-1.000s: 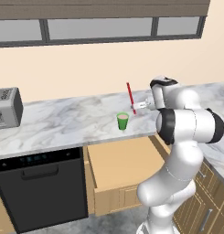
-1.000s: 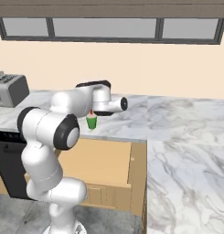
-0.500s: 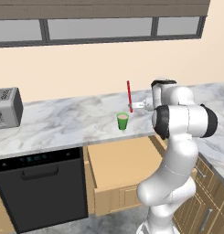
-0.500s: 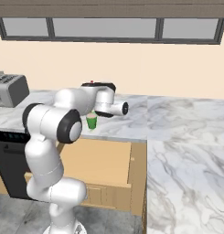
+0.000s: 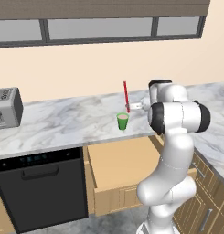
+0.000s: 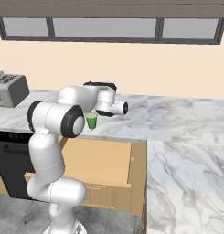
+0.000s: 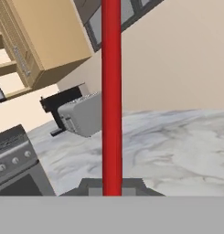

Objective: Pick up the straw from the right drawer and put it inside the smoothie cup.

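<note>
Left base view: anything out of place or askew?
Nothing spilled or damaged. The drawer stands pulled out under the counter, as the task needs. The gripper holds the straw nearly upright, just right of and above the cup, not yet in it. The toaster sits square.

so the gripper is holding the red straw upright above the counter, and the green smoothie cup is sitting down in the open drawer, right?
Not quite. The gripper does hold the red straw upright above the counter, but the green smoothie cup stands on the counter, behind the open drawer, not in it. The left base view shows this.
</note>
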